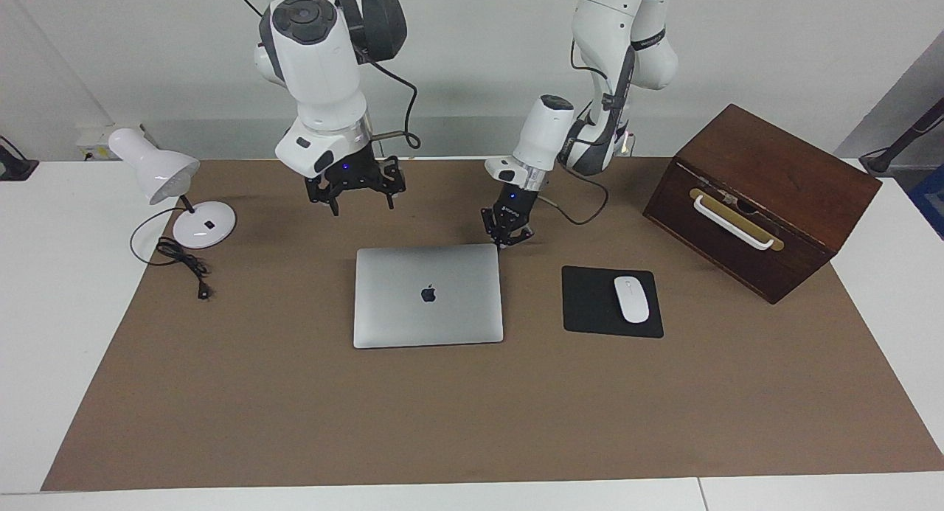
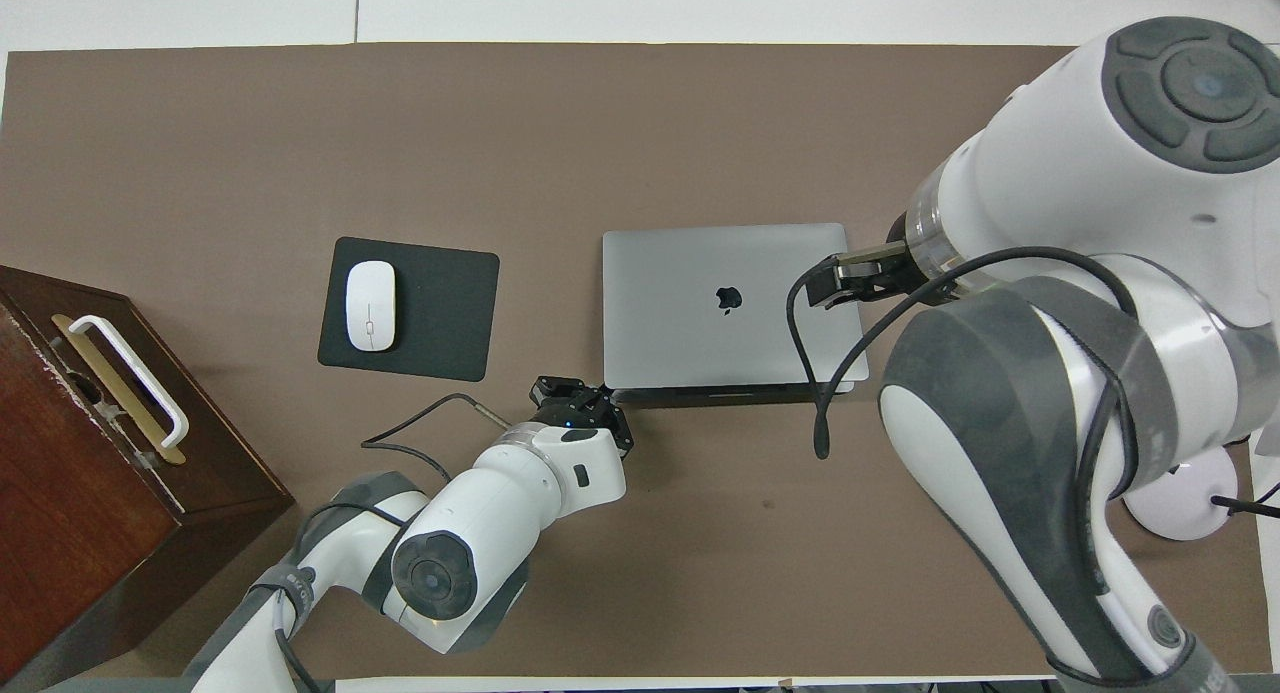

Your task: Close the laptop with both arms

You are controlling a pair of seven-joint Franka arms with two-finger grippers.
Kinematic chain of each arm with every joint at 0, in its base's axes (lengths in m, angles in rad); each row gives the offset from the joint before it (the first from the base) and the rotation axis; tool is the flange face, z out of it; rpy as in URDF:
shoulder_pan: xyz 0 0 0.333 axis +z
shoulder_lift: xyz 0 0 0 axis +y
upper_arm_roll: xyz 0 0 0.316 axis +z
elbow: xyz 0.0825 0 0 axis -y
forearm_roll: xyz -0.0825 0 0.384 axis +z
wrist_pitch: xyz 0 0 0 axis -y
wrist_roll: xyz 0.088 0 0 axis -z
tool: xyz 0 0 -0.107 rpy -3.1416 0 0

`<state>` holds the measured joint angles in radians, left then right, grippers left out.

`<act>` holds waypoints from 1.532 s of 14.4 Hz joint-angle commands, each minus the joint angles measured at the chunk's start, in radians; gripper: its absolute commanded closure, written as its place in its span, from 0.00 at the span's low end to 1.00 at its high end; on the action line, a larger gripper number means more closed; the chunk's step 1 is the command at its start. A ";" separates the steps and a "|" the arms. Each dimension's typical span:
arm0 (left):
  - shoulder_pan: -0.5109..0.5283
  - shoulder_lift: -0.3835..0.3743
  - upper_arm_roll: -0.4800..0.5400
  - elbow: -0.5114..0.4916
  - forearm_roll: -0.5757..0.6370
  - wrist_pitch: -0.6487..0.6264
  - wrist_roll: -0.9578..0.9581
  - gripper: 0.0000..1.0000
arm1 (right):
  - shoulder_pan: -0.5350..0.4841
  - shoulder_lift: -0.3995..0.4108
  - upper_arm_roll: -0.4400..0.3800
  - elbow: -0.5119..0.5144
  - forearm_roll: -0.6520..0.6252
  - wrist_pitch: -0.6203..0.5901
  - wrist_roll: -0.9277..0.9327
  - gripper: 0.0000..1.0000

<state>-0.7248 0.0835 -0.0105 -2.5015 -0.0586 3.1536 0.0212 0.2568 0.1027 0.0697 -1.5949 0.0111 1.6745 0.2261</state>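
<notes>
Laptop point(image 1: 428, 296) lies shut, lid silver-grey.

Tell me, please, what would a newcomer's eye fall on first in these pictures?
Most likely the closed laptop, lying flat in the middle of the brown mat with its logo showing. Next, the two white arms above its edge nearest the robots: the right claw is raised and open, while the left claw hangs shut just over the laptop's corner nearest the mouse pad. The big dark wooden box at the left arm's end of the table also stands out.
</notes>
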 commanded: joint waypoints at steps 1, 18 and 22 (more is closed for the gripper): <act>0.010 -0.112 0.001 -0.025 0.006 -0.128 -0.014 1.00 | -0.028 -0.032 0.018 -0.020 -0.013 -0.012 0.018 0.00; 0.198 -0.350 0.015 0.318 0.002 -0.932 0.023 1.00 | -0.175 -0.143 0.038 -0.066 0.013 -0.104 -0.071 0.00; 0.309 -0.350 0.015 0.427 0.002 -1.101 0.104 1.00 | -0.183 -0.141 0.030 -0.071 0.018 -0.085 -0.076 0.00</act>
<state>-0.4709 -0.2661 0.0138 -2.1252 -0.0589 2.1333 0.0803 0.0936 -0.0228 0.0898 -1.6433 0.0156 1.5699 0.1668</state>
